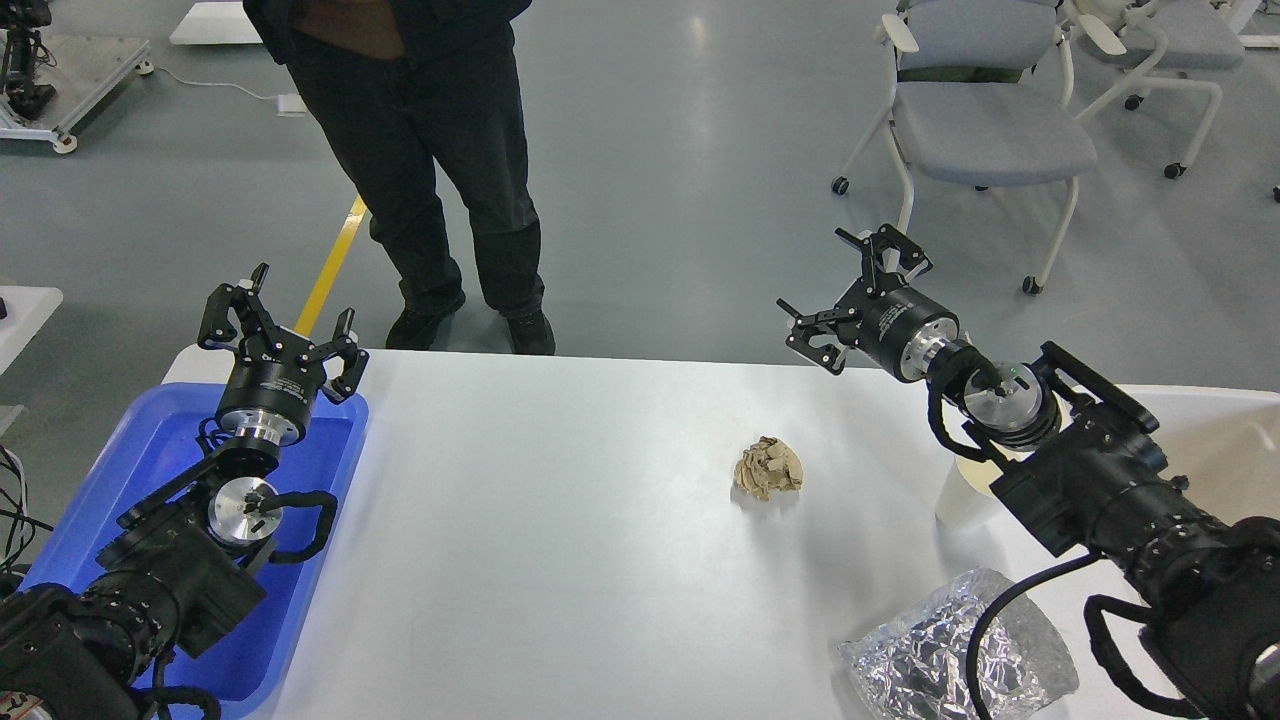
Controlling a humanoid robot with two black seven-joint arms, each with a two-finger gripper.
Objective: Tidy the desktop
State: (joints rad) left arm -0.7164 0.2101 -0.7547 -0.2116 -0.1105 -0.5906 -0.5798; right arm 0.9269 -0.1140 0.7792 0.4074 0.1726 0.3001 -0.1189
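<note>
**Inspector:** Report on the desktop.

**Assistant:** Glossy white, rounded far corners, filling the lower half of the head view. A crumpled brown paper ball lies right of the middle, apart from everything else. A crumpled silver foil bag lies at the near right edge, partly under the right arm's cable. A white paper cup stands near the right edge, half hidden behind the right arm.

**Inspector:** Containers?

**Assistant:** A blue tray sits along the left edge. A cream bin sits at the right edge, mostly covered by the arm.

**Inspector:** Left gripper?

**Assistant:** Raised over the far end of the blue tray, fingers spread wide, holding nothing.

**Inspector:** Right gripper?

**Assistant:** Raised above the far edge, towards the right corner, pointing away from the robot. Fingers spread wide, nothing between them. It is well apart from the paper ball.

**Inspector:** Surroundings?

**Assistant:** A person in dark trousers stands on the grey floor just beyond the far edge. A grey chair stands further back on the right.
</note>
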